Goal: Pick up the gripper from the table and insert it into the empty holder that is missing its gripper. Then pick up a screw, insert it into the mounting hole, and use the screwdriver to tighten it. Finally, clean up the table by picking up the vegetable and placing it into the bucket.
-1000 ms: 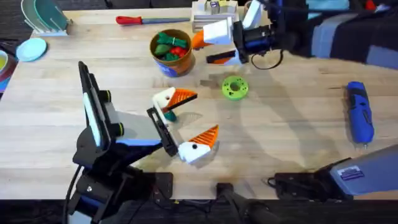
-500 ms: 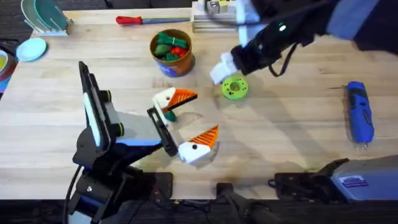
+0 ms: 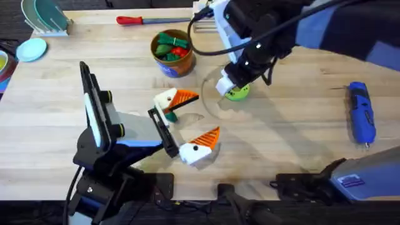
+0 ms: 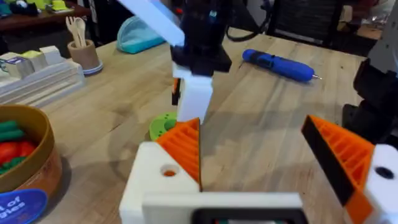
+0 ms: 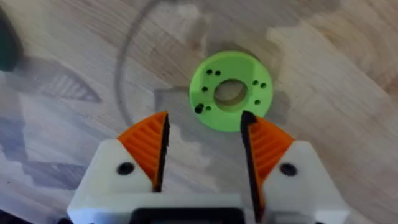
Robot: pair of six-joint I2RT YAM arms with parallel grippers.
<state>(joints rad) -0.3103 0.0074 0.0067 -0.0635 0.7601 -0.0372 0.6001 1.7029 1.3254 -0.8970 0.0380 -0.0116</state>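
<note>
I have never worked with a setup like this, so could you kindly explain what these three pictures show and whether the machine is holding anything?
These are two robot arms at a wooden table. One picture looks down from above; the other two come from cameras on each wrist.

The left end effector, white with orange pads, is open above the table, and a small dark green item lies by its upper finger. The right end effector hangs open over a green ring-shaped disc, holding nothing.

Also on the table are a bucket of toy vegetables, a blue screwdriver and a red-handled screwdriver.
</note>
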